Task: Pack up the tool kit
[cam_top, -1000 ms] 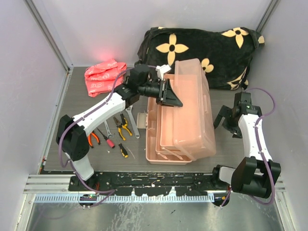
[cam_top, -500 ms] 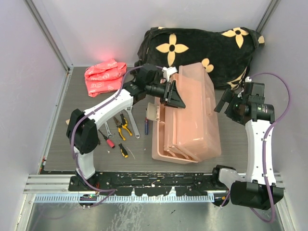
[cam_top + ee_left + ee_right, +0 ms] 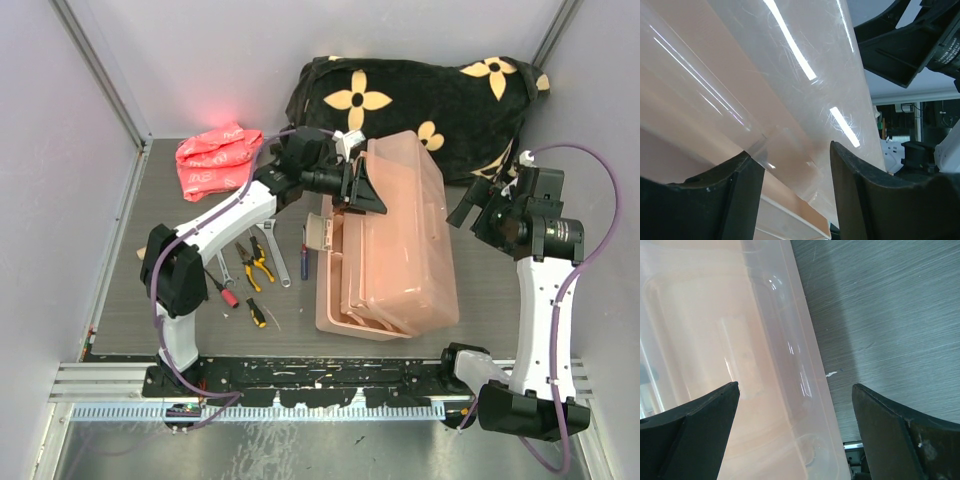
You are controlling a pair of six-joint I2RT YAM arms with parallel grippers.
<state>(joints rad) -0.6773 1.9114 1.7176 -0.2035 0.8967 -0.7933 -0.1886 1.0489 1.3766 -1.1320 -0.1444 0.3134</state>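
Even bright light streaks glare across the toolbox (image 3: 790, 65), seemingly slightly blurred.

Pale grey walls (image 3: 200, 60) enclose a dark wood-grain tabletop (image 3: 140, 290) at nine, twelve and three o'clock. An aluminium rail (image 3: 100, 375) spans six o'clock. A red glow (image 3: 213, 118) tints the eleven o'clock corner.

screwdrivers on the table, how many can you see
3: a red-handled screwdriver, a yellow-and-black screwdriver and a blue-handled screwdriver, all on the table left of the toolbox. More could be hidden under the left arm or inside the toolbox.
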